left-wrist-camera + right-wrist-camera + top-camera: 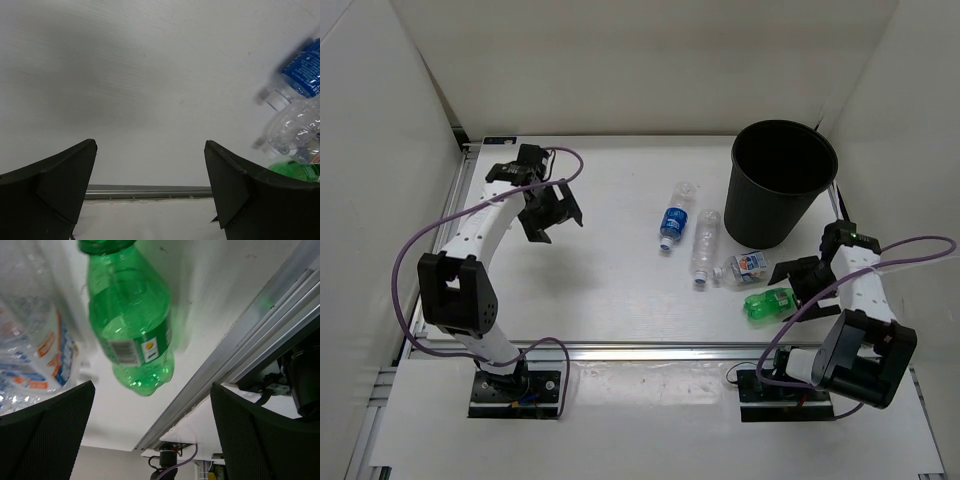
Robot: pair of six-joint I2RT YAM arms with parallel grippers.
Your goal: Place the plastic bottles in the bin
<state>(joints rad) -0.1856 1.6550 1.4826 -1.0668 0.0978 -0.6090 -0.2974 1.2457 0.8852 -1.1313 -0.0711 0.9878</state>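
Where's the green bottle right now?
The green bottle lies near-right on the table in the top view, just left of the right hand, between the red-white-blue bottle and the front rail.

Top cam sits high up on the near side, looking down over the whole surface. Left wrist cam looks down between its jaws from a fair height, green bottle just peeking in at the right. Right wrist cam is super close on that same bottle, and both wrist views catch the front rail.
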